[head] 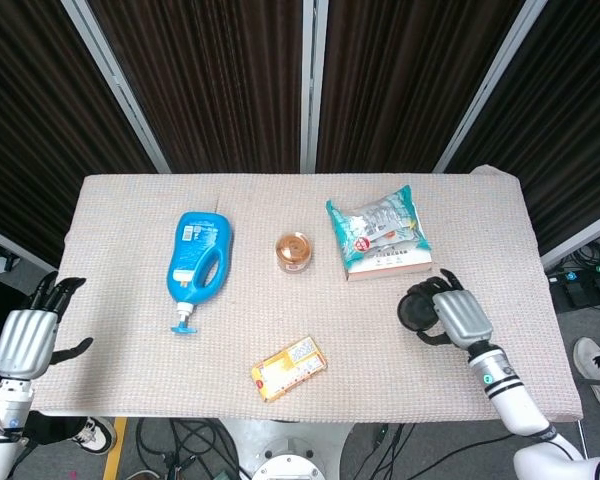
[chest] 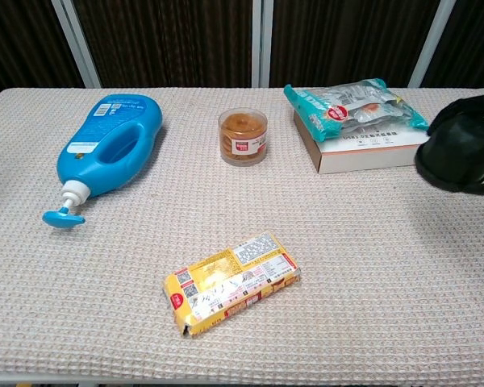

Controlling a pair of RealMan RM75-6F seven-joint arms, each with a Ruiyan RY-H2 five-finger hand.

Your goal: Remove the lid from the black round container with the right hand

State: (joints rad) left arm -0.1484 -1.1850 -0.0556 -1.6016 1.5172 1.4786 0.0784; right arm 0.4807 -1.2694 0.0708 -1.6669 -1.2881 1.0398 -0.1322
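My right hand (head: 461,316) grips a black round piece (head: 414,309), held just above the table's right side, in front of the snack box. In the chest view the black piece (chest: 458,151) hangs at the right edge, and the hand behind it is mostly out of frame. I cannot tell whether this piece is the lid or the whole container. A small clear round tub (head: 294,250) with brown contents stands at the table's middle, uncovered. My left hand (head: 25,339) hovers off the table's left edge with its fingers spread, holding nothing.
A blue pump bottle (head: 198,259) lies on its side at the left. A yellow snack pack (head: 289,367) lies near the front edge. A white box with a teal bag (head: 380,235) on top sits at the back right, close to my right hand.
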